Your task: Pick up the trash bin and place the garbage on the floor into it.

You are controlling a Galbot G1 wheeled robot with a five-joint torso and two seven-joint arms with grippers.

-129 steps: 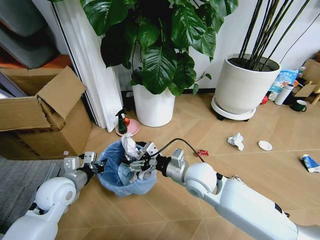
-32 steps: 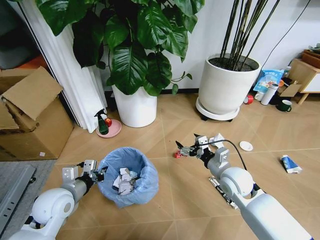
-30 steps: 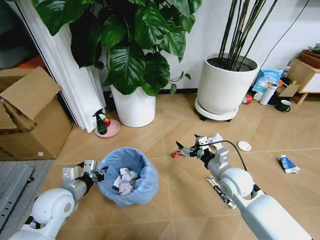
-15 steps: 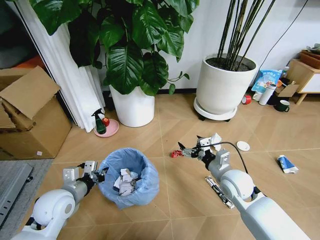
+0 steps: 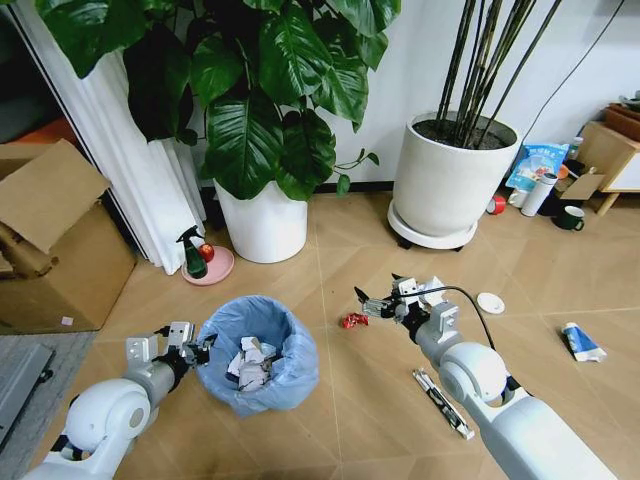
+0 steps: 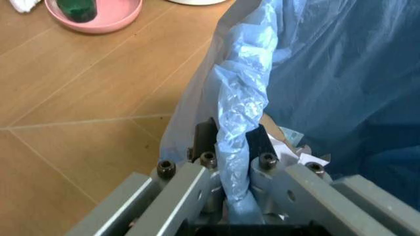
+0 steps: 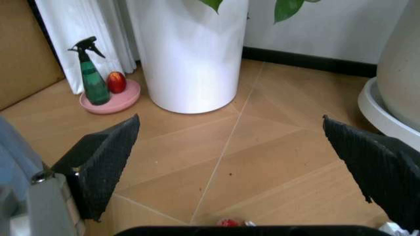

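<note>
Left gripper (image 6: 236, 147) was clenched on the trash bin (image 5: 258, 352) rim, papers inside; right gripper (image 5: 377, 305), fingers spread and empty, hovered high above the floor, clear of the red wrapper (image 5: 353, 321); white disc (image 5: 490, 302), blue-white packet (image 5: 582, 343) and black-white tube (image 5: 444, 403) remained on the floor.

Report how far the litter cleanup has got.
Partly done. The trash bin already holds crumpled papers, and the left gripper is shut on its bag-lined rim. The right gripper hangs open high above the floor, clear of the red wrapper. Left to collect: that wrapper, the white disc, the tube and the blue-white packet.
</note>
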